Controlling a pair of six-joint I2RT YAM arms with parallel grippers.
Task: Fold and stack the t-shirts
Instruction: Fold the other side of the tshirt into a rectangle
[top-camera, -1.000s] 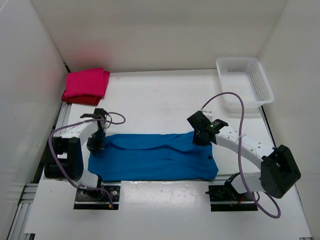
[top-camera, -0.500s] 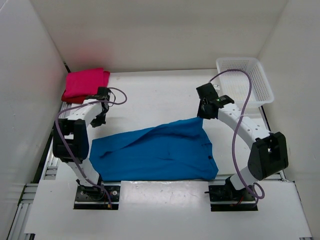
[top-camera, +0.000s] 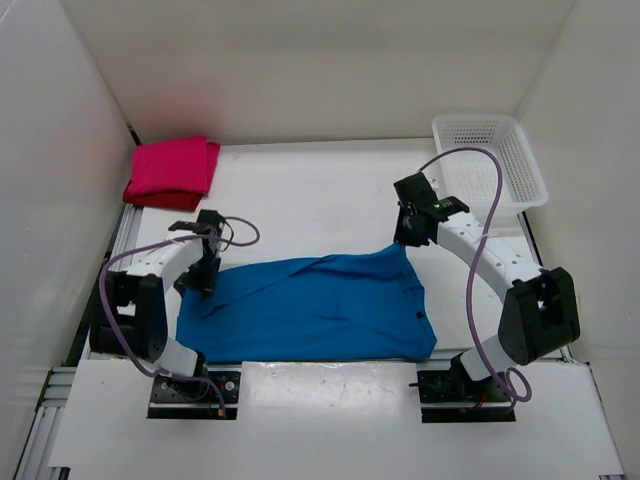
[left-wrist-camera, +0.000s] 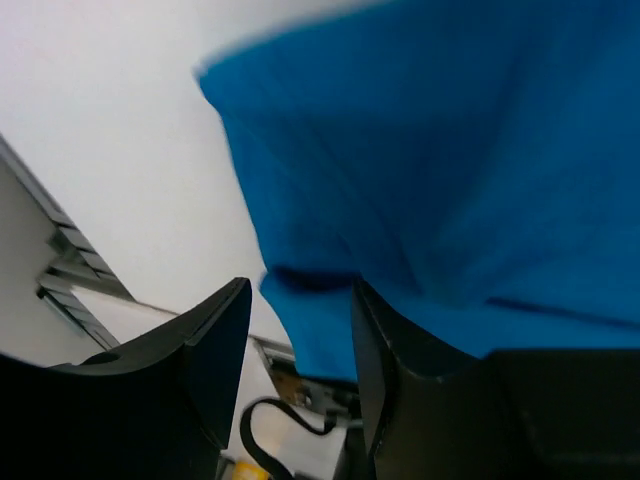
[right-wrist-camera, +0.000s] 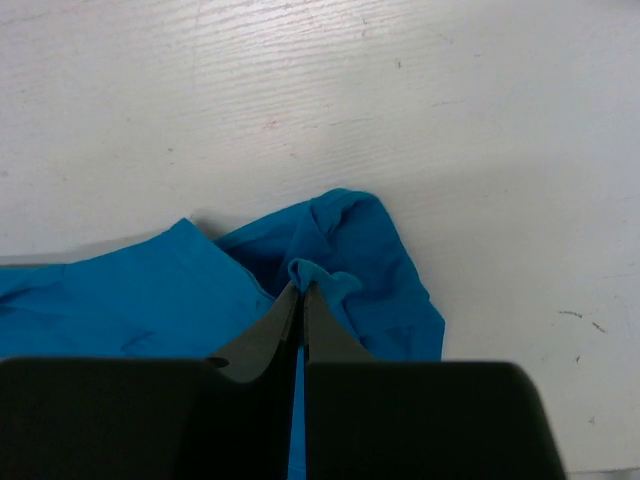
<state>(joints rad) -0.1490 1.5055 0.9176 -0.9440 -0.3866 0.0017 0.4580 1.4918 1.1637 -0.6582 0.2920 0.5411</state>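
At the far left corner of the bench (top-camera: 300, 195), a folded pink shirt (top-camera: 172, 166) lies on a dark red shirt (top-camera: 158, 197). The left arm is bent low, its hand (top-camera: 204, 274) at the far left edge of the blue shirt (top-camera: 310, 312), which is spread across the near middle; the fingers (left-wrist-camera: 215, 350) stand apart with nothing between them. The right arm reaches forward, its hand (top-camera: 405, 240) tipped down and pinched tight on the blue shirt's far right corner.
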